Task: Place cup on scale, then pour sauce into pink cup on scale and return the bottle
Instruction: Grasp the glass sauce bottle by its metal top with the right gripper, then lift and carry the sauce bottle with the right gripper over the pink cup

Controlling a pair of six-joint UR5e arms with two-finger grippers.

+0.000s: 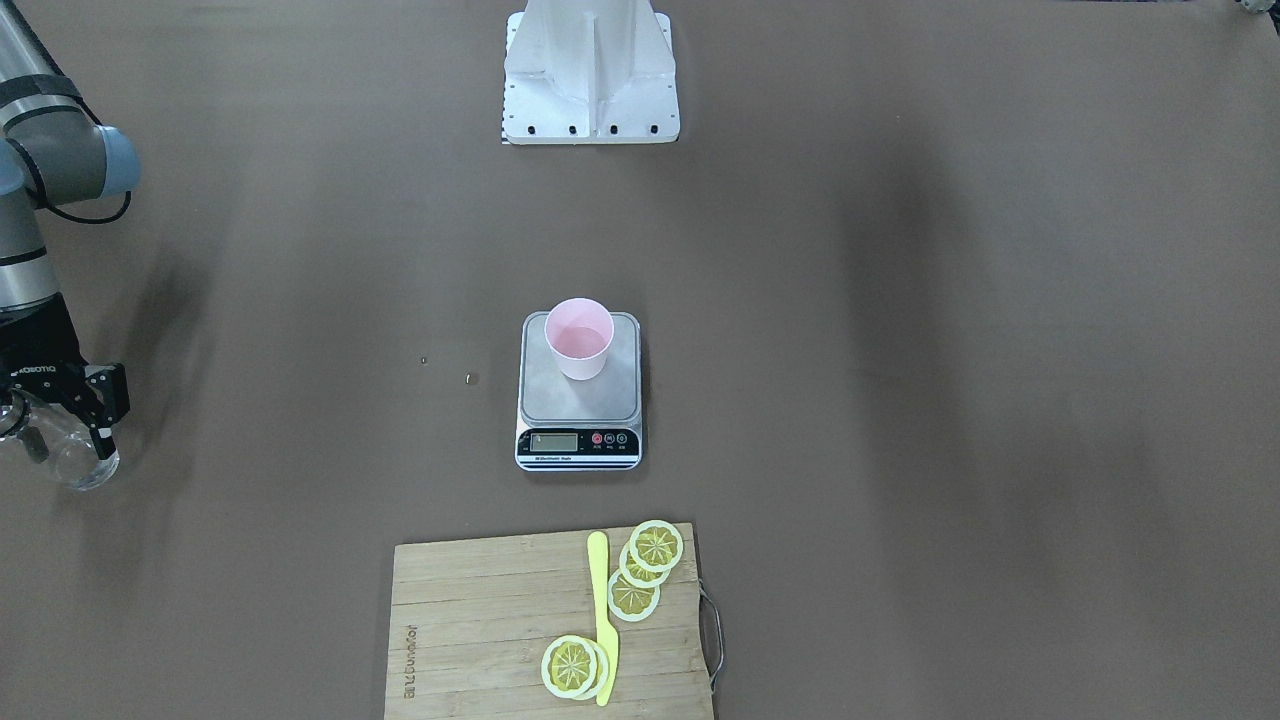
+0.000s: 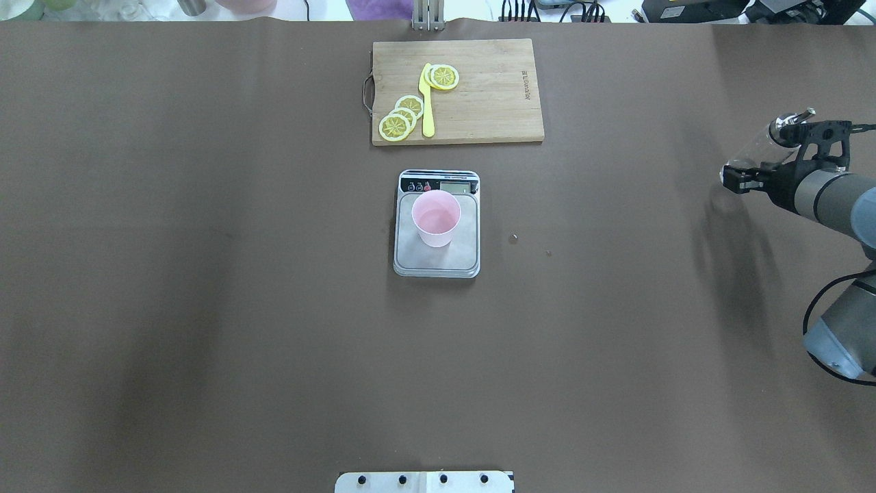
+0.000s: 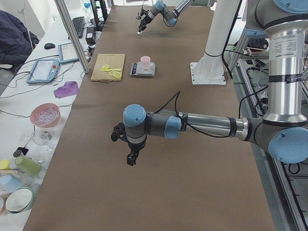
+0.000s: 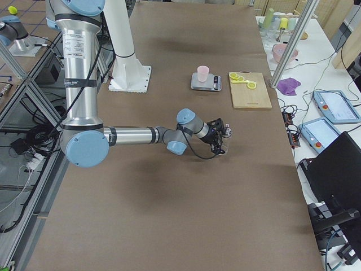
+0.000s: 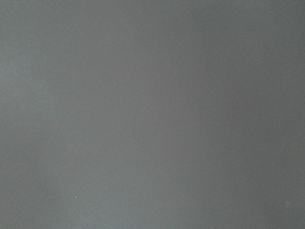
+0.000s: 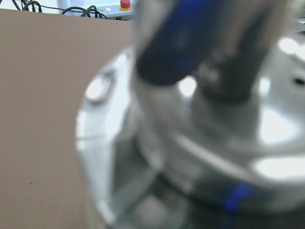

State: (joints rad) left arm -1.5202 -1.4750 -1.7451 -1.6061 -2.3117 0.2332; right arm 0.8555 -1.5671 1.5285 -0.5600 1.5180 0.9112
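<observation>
Nearest, the left gripper hangs over the brown table (how far its jaws are spread I cannot tell). Mid-table the pink cup stands upright on the scale, with the cutting board near it but apart. At the far end the right gripper clasps the bottle.

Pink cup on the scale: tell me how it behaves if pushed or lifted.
The cup looks like thin plastic, so it is probably light and easy to squash under a hard grip. It tapers to a narrower base, so a push near the rim would likely tip it. The scale has a smooth-looking platform, so a low push may slide the cup instead.
</observation>
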